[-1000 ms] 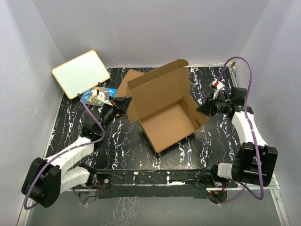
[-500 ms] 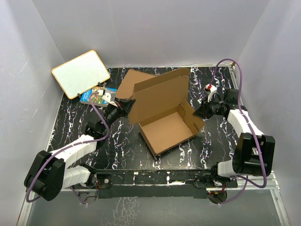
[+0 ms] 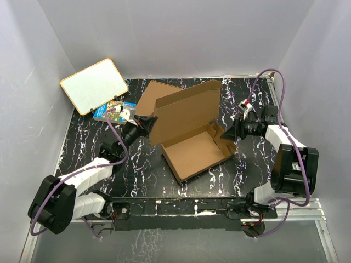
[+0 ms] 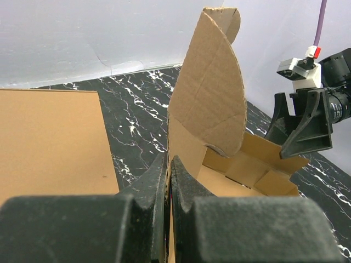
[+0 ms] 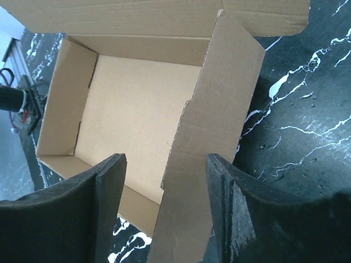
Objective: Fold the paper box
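Paper box [image 3: 192, 150] sitting open at the middle of the dark marbled surface [image 3: 137, 164], its lid standing up on the far side.
The left tool [image 3: 147, 121] is pinching the plain brown box's left lid flap, its fingers [image 4: 148, 192] clenched on the cardboard edge. The right tool [image 3: 233, 133] is hovering released, its spread fingers [image 5: 104, 208] straddling the loose right side flap. Behind the left tool a colourful book [image 3: 112, 112] is lying, its cover print too small to read.
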Tool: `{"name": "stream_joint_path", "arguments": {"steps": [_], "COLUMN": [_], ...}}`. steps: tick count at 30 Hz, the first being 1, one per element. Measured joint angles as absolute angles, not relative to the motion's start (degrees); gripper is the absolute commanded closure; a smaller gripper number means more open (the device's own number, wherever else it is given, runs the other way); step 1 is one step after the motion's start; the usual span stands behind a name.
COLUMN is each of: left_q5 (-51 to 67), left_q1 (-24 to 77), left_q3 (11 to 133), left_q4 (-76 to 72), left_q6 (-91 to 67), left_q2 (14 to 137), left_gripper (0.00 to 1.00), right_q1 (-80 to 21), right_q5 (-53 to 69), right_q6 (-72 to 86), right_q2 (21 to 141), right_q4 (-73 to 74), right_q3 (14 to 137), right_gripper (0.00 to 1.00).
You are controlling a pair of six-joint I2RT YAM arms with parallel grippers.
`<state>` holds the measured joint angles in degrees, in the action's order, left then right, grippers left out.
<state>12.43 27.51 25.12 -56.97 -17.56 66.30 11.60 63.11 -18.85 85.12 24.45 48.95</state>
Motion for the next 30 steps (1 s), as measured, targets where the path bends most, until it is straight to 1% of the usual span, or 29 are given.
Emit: {"name": "stream_joint_path", "arguments": {"steps": [7,12,15,16,18,22,28,30], "left_q5": [12.3,12.1,12.0,12.0,12.0,11.8,11.8,11.8], "left_q1": [27.5,27.5,27.5,27.5,27.5,27.5,27.5,27.5], "left_q3": [24.2,23.4,23.4,23.4,23.4,23.4,23.4,23.4], "left_q4": [-56.9,-56.9,-56.9,-56.9,-56.9,-56.9,-56.8,-56.8], "left_q6": [-17.6,-17.6,-17.6,-17.6,-17.6,-17.6,-17.6,-17.7], "left_q2": [65.6,64.9,64.9,64.9,64.9,64.9,64.8,64.8], "left_gripper": [1.00,1.00,1.00,1.00,1.00,1.00,1.00,1.00], "right_q1": [15.7,17.8,17.8,17.8,17.9,18.2,18.2,18.2], "right_q5": [71.3,76.7,79.1,79.6,80.9,81.8,80.4,79.5], "right_q6": [-16.6,-14.6,-11.4,-10.0,-6.0,2.2,8.7,9.6], "right_q2": [87.5,90.6,91.3,91.4,91.4,91.5,93.6,94.0], "right_q4": [24.4,24.4,22.9,21.9,18.6,11.6,7.5,7.0], "right_q3": [49.0,49.0,49.0,48.9,48.6,46.5,45.9,45.9], "right_gripper": [0.20,0.19,0.23,0.26,0.36,0.49,0.77,0.84]}}
